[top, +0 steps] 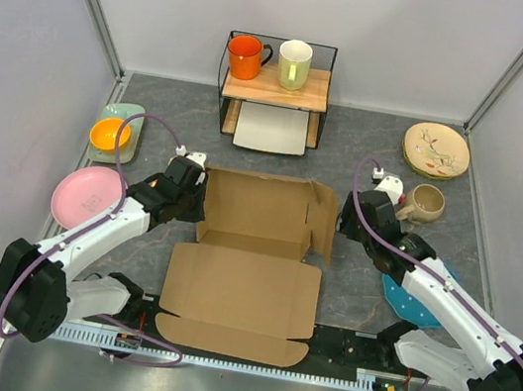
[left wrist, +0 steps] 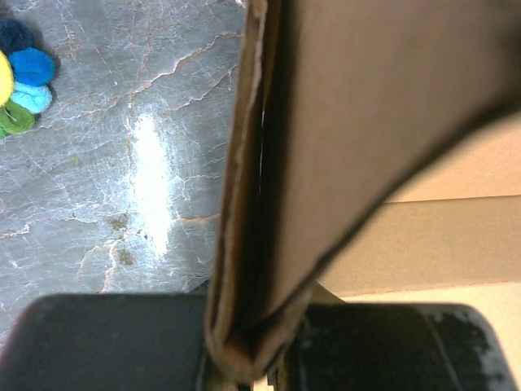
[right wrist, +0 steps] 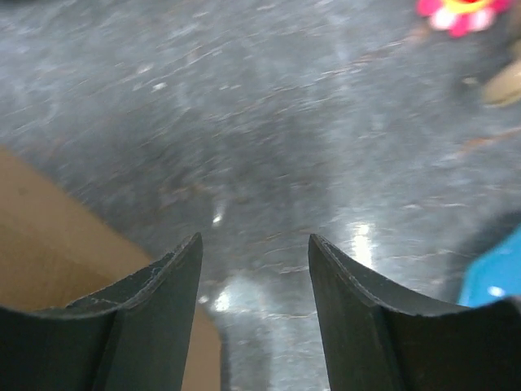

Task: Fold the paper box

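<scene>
Closest to your left wrist camera stands one wall of the paper box (left wrist: 342,122). It is upright on its edge, and the left gripper (left wrist: 244,350) is clamped on its lower fold, with one dark finger on each side.

From above, you can see that this is the left side wall of the far half of the box. The box occupies the middle of the worktop (top: 369,153). Its near half lies flat, and the rounded flap reaches the near edge, between the two arm bases. On the far half, the right side flap is raised and leans outward.

The right gripper (top: 346,220) is just beside that raised flap. Its fingers (right wrist: 155,318) are apart, with only bare stone between them. A brown edge of the box shows at the lower left of its wrist view, and I cannot tell if it touches the finger.

For moving, you have these margins:
- Far side: a strip of bare worktop lies between the far edge of the box and the wooden shelf (top: 276,83) at the middle of the far edge.
- Left side: the pink plate (top: 86,196) at the left edge is close to the left arm, and the orange bowl (top: 109,133) sits toward the far-left corner.
- Right side: the beige cup (top: 427,203) is just beside the right wrist, the blue plate (top: 400,299) lies partly under the right forearm, and the patterned plate (top: 437,150) lies toward the far-right corner.
</scene>
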`<state>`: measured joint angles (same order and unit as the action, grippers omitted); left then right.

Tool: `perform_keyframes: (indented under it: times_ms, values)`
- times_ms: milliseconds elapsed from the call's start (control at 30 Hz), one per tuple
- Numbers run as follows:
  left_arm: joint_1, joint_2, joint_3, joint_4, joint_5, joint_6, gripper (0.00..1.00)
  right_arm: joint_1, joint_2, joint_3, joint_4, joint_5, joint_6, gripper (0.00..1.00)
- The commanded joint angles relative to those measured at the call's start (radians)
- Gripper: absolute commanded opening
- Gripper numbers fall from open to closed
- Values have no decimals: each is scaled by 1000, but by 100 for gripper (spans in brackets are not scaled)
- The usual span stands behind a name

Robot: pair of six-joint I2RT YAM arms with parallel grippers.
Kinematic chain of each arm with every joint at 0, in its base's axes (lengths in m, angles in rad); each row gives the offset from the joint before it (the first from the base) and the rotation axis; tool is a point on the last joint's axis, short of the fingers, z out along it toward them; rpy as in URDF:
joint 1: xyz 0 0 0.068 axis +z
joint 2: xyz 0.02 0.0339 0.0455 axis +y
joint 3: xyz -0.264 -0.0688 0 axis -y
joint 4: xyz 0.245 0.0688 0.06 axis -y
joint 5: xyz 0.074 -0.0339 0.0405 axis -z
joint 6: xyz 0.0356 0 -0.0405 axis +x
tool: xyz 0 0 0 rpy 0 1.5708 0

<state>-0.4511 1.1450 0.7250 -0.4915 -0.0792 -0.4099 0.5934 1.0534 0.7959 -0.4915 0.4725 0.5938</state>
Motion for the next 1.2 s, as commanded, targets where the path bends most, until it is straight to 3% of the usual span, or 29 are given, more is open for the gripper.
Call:
perform_keyframes:
  times_ms: [0,333,1033,1167]
  values:
    - [-3,-22,2,33,-2,25,2,0,-102,-78,281,-320,-32,64]
    - [-3,-8,8,34,-2,25,2,3,-141,-90,363,-465,-86,84]
    - [-3,7,47,37,16,42,2,114,122,74,403,-413,-209,93]
    - [-3,5,48,39,18,42,2,121,209,120,322,-327,-226,93]
